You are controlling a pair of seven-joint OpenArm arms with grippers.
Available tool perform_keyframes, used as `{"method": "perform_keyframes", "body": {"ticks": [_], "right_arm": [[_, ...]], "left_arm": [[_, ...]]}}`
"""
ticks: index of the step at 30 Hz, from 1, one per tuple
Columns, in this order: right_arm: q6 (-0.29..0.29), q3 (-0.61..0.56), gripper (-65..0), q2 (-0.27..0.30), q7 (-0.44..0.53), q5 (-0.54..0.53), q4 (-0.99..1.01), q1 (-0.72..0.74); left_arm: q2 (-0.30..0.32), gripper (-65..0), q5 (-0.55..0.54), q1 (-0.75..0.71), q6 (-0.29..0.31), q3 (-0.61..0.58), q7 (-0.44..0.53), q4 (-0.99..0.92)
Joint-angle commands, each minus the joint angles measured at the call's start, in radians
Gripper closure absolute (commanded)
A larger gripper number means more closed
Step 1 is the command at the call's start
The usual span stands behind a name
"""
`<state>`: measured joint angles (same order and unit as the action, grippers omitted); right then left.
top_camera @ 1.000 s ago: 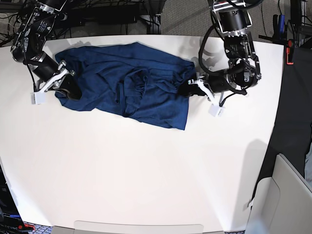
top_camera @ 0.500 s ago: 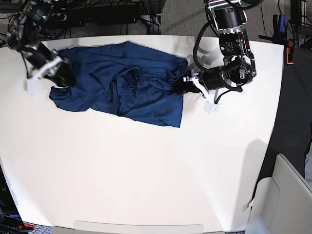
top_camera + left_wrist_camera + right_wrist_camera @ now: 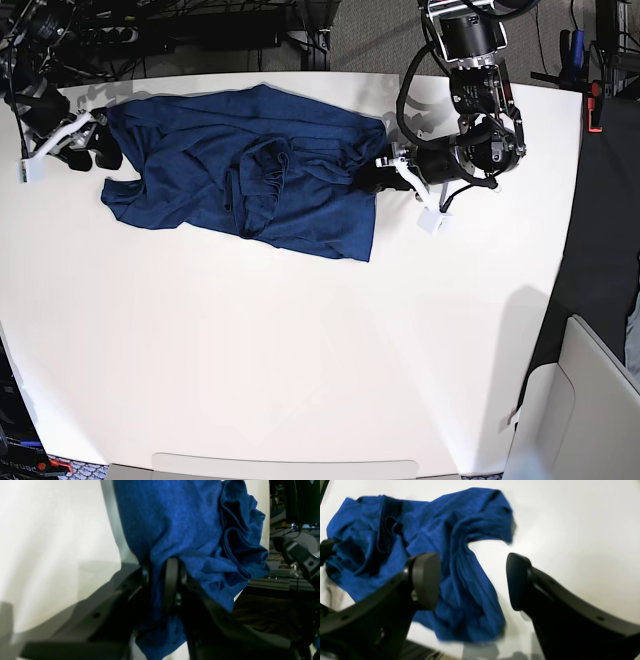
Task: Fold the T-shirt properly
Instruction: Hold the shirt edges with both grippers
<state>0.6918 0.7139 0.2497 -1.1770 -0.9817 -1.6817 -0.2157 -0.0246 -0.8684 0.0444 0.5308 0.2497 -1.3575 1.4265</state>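
Navy knit cloth is lying crumpled across the far half of the white table (image 3: 300, 360): the T-shirt (image 3: 250, 170) is spreading from near the table's far-left corner toward the middle of the far edge, with a bunched ridge of folds running through its centre and one corner hanging lower toward the near side.

At the shirt's right edge in the base view, the left gripper (image 3: 382, 176) is pinching the fabric. Its wrist view is showing the two black fingers (image 3: 171, 585) standing narrow with a fold of blue cloth squeezed between them, more cloth bulging above in deep pleats and a tail of it hanging below the jaws. Part of that bundle is lifting clear of the table surface there.

At the shirt's left edge in the base view, the right gripper (image 3: 82, 150) is sitting just beside the cloth, above the table near the far-left corner. Its wrist view is showing the jaws spread wide, the rounded pads (image 3: 426, 580) well apart with nothing between them; the shirt (image 3: 420, 555) is lying beyond and below them on the table (image 3: 570, 530), its edges slightly blurred. Whether a pad is touching the cloth cannot be told.

Beyond the table's far edge, dark cables and frame parts are showing.
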Motion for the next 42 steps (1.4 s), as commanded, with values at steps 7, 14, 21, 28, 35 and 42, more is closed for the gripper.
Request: {"method": "perform_keyframes", "body": {"ticks": [7, 14, 21, 28, 35, 42], "right_arm": [[0.006, -0.118, -40.8, -0.014, 0.019, 0.04, 0.015, 0.062], [0.006, -0.152, -40.8, -0.017, 0.018, 0.068, 0.015, 0.046], [0.006, -0.152, -40.8, -0.016, 0.019, 0.071, 0.039, 0.037], [0.006, -0.152, -40.8, -0.019, 0.081, 0.123, 0.047, 0.046], [0.004, -0.158, -40.8, -0.028, 0.075, 0.177, 0.059, 0.069], [-0.008, -0.244, -40.8, -0.045, 0.045, 0.154, 0.099, 0.068]], "left_arm": [[-0.001, -1.7, 0.001, 0.007, 0.005, -0.002, -0.01, 0.013], [-0.001, -1.7, 0.001, 0.007, 0.004, -0.002, -0.009, 0.015], [-0.002, -1.7, 0.001, 0.008, 0.004, -0.002, -0.009, 0.015], [-0.002, -1.7, 0.001, 0.008, 0.004, -0.002, -0.009, 0.015], [-0.001, -1.7, 0.001, 0.008, 0.004, -0.002, -0.009, 0.015], [-0.001, -1.7, 0.001, 0.015, 0.004, -0.002, -0.009, 0.013]]}}
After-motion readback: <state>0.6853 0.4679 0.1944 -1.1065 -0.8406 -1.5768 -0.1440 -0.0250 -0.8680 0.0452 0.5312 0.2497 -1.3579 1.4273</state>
